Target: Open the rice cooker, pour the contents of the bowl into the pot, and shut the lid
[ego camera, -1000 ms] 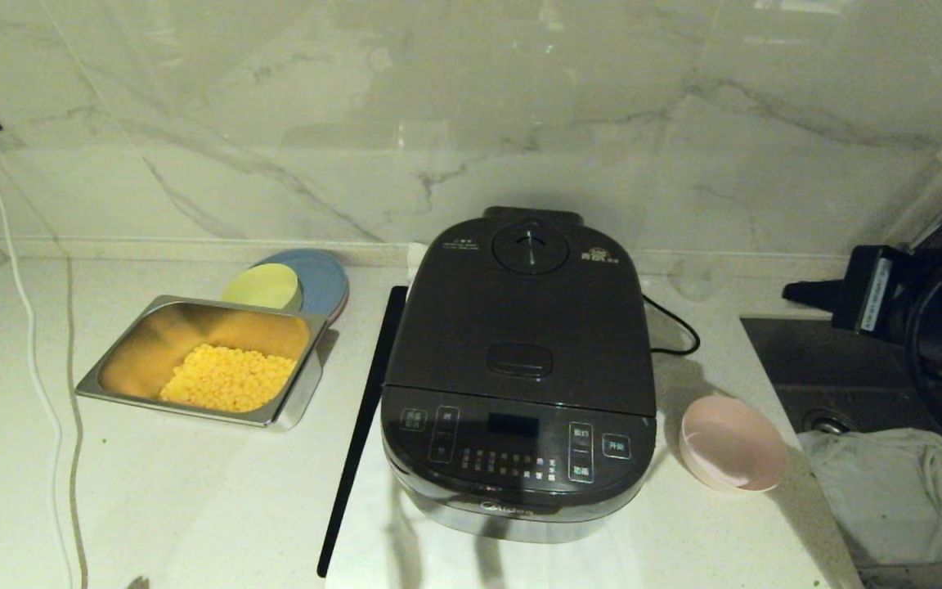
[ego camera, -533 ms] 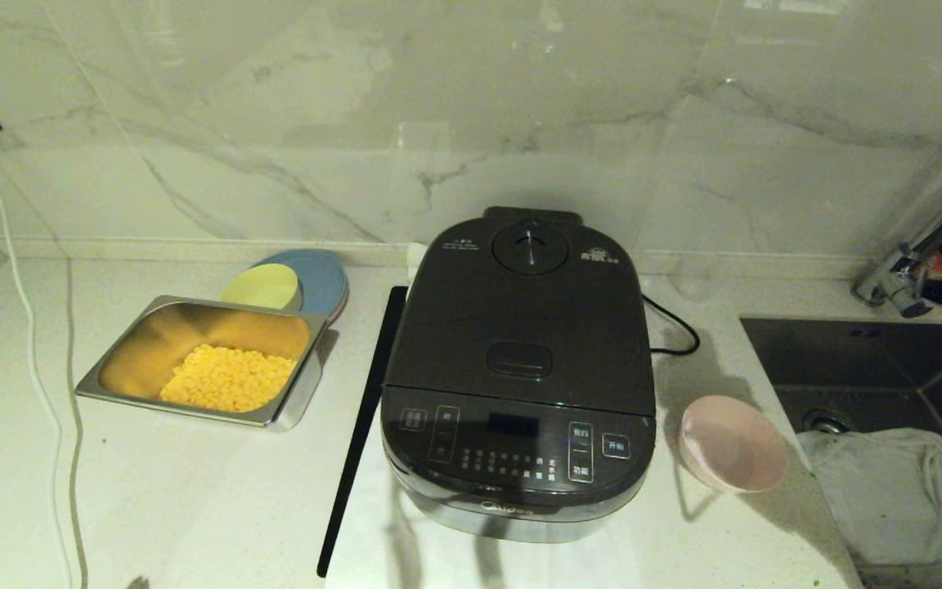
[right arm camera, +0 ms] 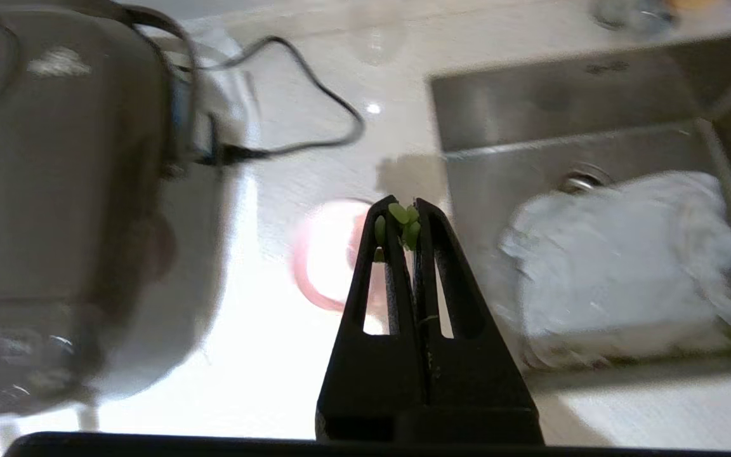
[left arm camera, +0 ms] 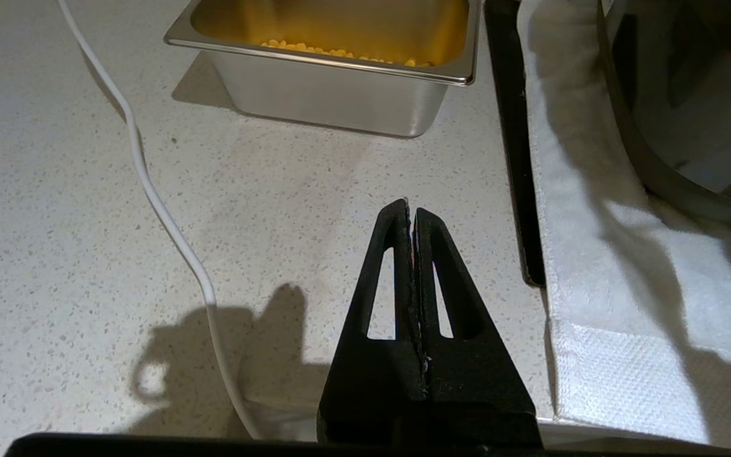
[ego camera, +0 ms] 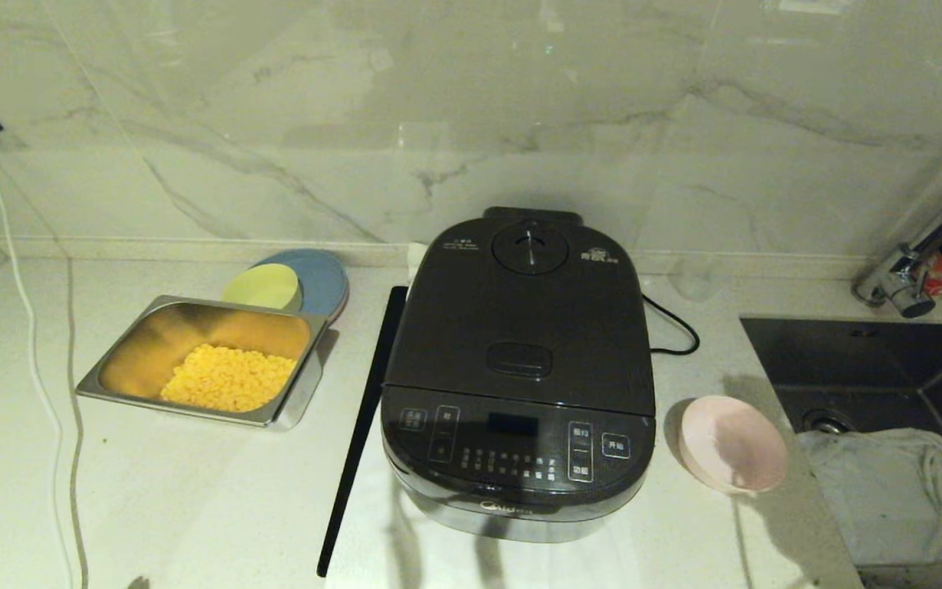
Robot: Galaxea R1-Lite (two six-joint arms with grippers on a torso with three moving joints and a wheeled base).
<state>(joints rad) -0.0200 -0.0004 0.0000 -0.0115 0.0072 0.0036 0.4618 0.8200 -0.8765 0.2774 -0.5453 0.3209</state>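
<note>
With lid [ego camera: 520, 315] down on the rice cooker [ego camera: 520, 376], the empty pink bowl [ego camera: 733, 455] sits on the counter [ego camera: 193, 491] just beside it. Right pincer [right arm camera: 407, 212] clenched above the bowl, green bits [right arm camera: 403, 222] stuck at its tips; left pincer [left arm camera: 410, 212] clenched, parked over the counter.

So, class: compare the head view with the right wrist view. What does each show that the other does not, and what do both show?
Only the head view: the steel tray of corn kernels, the yellow bowl and the blue plate.

Only the right wrist view: the right tool, shut, with green bits stuck at its tips.

Both: the rice cooker with the lid closed, the pink bowl, the sink and the cloth.
</note>
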